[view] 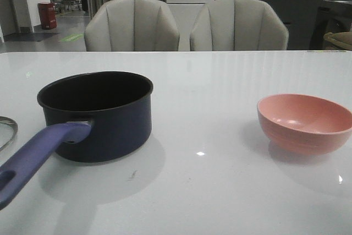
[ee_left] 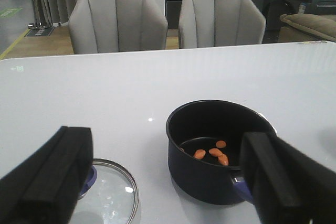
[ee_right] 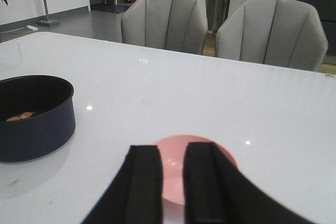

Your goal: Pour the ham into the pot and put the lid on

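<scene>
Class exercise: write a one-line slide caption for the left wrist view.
Open left gripper above the table: ham slices in the uncovered pot, glass lid lying beside it.

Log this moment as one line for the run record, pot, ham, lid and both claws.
ham: in pot | lid: on table beside pot, not on | bowl: empty | left claw: open | right claw: narrow gap, empty

Bright, even overhead light; small glints on glossy table (view: pixel 220 191)
</scene>
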You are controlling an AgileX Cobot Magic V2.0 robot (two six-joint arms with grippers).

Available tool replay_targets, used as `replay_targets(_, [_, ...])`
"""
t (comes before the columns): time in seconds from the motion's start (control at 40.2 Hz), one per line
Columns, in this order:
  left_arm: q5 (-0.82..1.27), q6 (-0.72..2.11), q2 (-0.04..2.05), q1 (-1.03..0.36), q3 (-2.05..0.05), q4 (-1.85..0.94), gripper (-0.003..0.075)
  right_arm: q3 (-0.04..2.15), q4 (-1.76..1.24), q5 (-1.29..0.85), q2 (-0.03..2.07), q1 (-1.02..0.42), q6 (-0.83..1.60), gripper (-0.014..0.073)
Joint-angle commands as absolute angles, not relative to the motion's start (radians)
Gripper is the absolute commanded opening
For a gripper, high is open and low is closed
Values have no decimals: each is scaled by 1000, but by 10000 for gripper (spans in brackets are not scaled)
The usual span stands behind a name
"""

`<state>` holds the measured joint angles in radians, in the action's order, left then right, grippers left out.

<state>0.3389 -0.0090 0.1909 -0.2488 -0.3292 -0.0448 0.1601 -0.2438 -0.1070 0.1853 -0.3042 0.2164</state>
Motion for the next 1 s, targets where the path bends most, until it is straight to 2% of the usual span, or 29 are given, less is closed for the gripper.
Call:
replay_targets(0.0, [268,-13,199,-257,-354,-58,604,187,-246,-40,192,-306,223,141])
replay_targets(0.199, [268,-13,214,-255,-373,-53,604,187,-246,-41,192,-306,223,146])
replay_targets(0.299, [335,-13,284,-242,-441,-49,607,187,-246,-41,192,-306,223,146])
replay_targets(0.622, [542,-86,674,-131,-790,-39,607,187,-246,-41,192,-306,223,146])
replay_targets(0.971, [647,-125,1060,58,-950,-34,607,187,-246,-41,192,-306,223,146])
